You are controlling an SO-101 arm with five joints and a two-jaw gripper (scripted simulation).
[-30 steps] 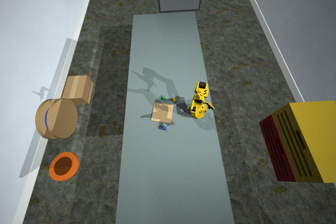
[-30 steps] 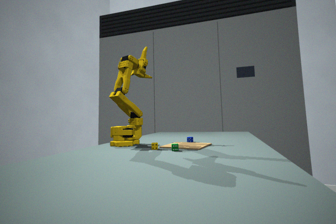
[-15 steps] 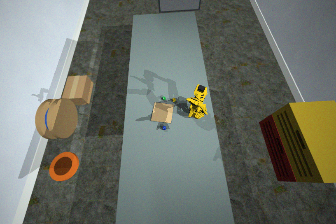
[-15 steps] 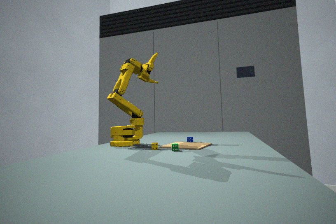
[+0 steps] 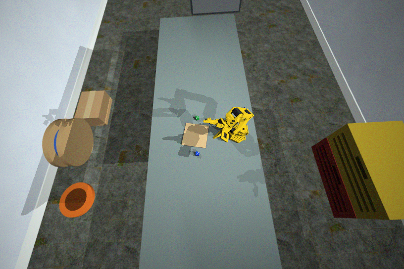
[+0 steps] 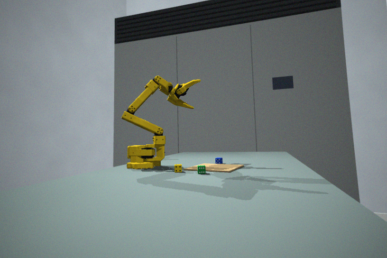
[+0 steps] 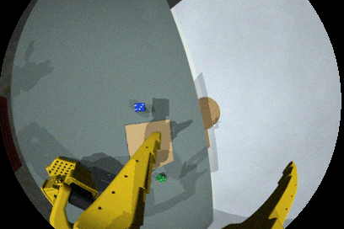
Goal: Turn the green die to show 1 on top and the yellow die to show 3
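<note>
Little of the task can be judged done. The pincer [image 6: 187, 95] is held high above the counter [image 6: 218, 217], its jaws parted fairly wide with nothing between them. The green die [image 6: 201, 169] and the yellow die [image 6: 178, 168] lie on the counter beside the mat [image 6: 225, 167], near the counter's middle, neither on it. The blue die [image 6: 218, 160] lies past the mat's far side. Turning and placing both remain.

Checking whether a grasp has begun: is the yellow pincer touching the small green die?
Apart. The exterior view shows the open pincer raised high in the air, far above the green die resting on the table.
</note>
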